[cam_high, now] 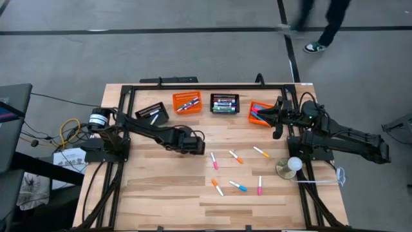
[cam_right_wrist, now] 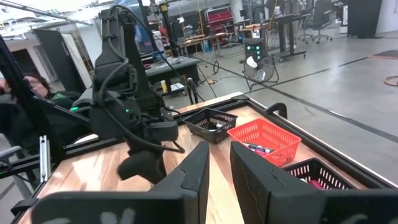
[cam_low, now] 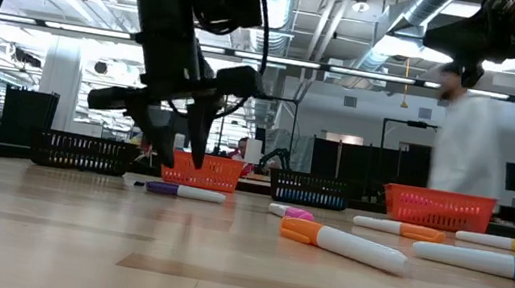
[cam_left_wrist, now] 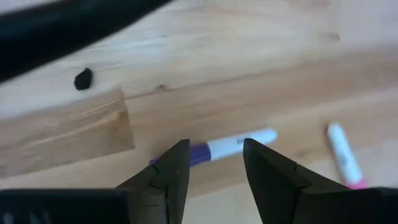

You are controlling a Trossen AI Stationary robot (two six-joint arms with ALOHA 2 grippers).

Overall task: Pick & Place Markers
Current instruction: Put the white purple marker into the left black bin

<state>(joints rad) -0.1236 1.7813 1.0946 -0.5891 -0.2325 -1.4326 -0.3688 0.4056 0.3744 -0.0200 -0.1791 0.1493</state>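
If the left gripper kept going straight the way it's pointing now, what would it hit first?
Probably the purple-capped marker. The left gripper points down at the table with its jaws open, and the marker lies crosswise in line between them. How high it hangs above is unclear.

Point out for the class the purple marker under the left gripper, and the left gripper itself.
purple marker (cam_left_wrist: 239, 142): left wrist view, on its white barrel.
left gripper (cam_left_wrist: 214, 163): left wrist view, midway between its open fingertips.

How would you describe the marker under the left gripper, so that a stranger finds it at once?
On the wooden table, find the left gripper, open and hovering. The purple marker lies directly below it, apart from the scattered markers; only it has a purple cap.
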